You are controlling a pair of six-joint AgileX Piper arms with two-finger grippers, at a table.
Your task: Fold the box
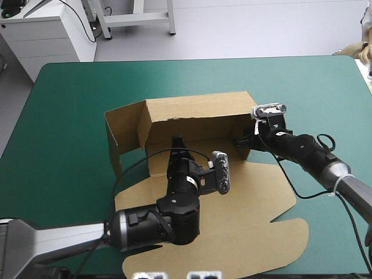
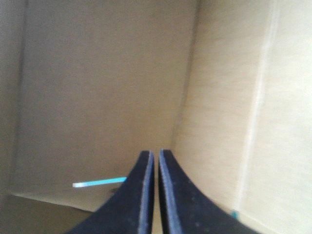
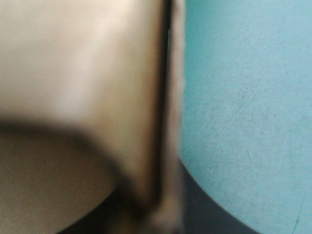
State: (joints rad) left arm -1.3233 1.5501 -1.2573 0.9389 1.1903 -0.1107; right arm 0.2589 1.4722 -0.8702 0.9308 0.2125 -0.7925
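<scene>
The brown box (image 1: 197,111) stands mid-table with its back wall raised, its left wall (image 1: 119,136) swung outward and its lid (image 1: 250,224) flat toward the near edge. My left gripper (image 1: 176,143) is inside the box, shut and empty, pointing at the back wall. In the left wrist view the left gripper (image 2: 156,155) meets in one arch over brown board (image 2: 97,87). My right gripper (image 1: 241,141) is at the box's right wall. In the right wrist view that wall (image 3: 73,73) runs between the fingers of the right gripper (image 3: 158,214), which is shut on it.
Bare teal-green cover (image 1: 64,116) lies on all sides of the box, widest at the left and along the far edge (image 1: 192,61). The flat lid reaches close to the near edge. Cover (image 3: 243,97) also shows beside the right wall.
</scene>
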